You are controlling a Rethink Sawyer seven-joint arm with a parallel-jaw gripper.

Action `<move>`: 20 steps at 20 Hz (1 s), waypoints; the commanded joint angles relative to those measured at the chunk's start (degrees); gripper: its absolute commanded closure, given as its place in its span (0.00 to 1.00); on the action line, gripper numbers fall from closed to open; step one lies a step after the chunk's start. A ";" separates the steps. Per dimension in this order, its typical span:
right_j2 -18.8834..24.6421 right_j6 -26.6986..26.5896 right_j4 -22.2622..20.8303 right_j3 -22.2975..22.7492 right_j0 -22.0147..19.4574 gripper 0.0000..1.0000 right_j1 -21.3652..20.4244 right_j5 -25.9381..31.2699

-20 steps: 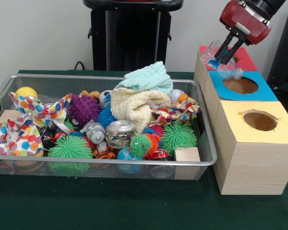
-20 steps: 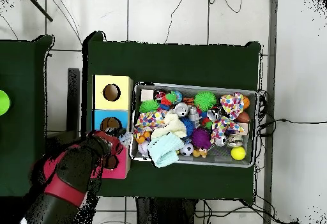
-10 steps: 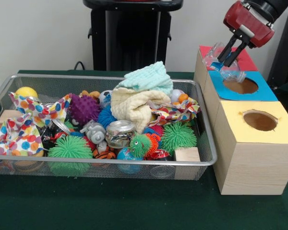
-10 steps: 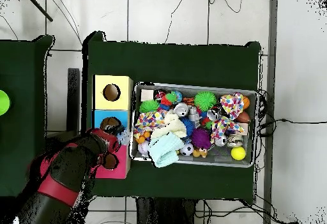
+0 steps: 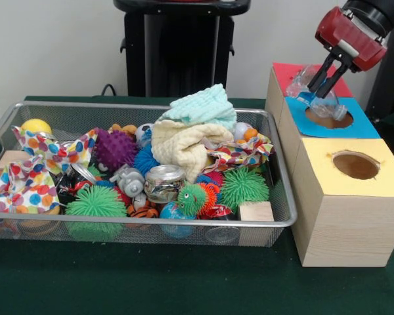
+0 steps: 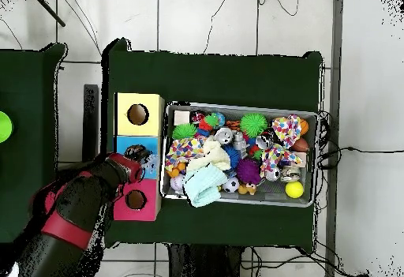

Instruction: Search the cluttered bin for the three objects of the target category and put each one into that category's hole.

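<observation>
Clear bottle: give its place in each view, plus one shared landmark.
Front view: the bottle is at upper right, held by the pincer over the blue box.
Overhead view: the bottle is left of centre, at the blue box.
Landmark: the blue box.

Front view: wire bin (image 5: 276, 220) sits left of a row of 3 boxes (image 5: 341, 216), w/ holes on top, running front to back. Folded towels (image 5: 194, 128) lie atop the clutter mid-bin. Gripper (image 5: 324, 77) hangs over middle box's hole (image 5: 328, 118), clear bottle (image 5: 315, 92) btwn its fingers.
</observation>
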 commanded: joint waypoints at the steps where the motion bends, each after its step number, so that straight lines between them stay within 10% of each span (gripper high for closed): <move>1: 1.95 13.94 3.29 -3.86 -0.73 1.00 4.13 0.09; 20: -5.30 13.97 5.08 -7.60 3.46 1.00 13.68 3.13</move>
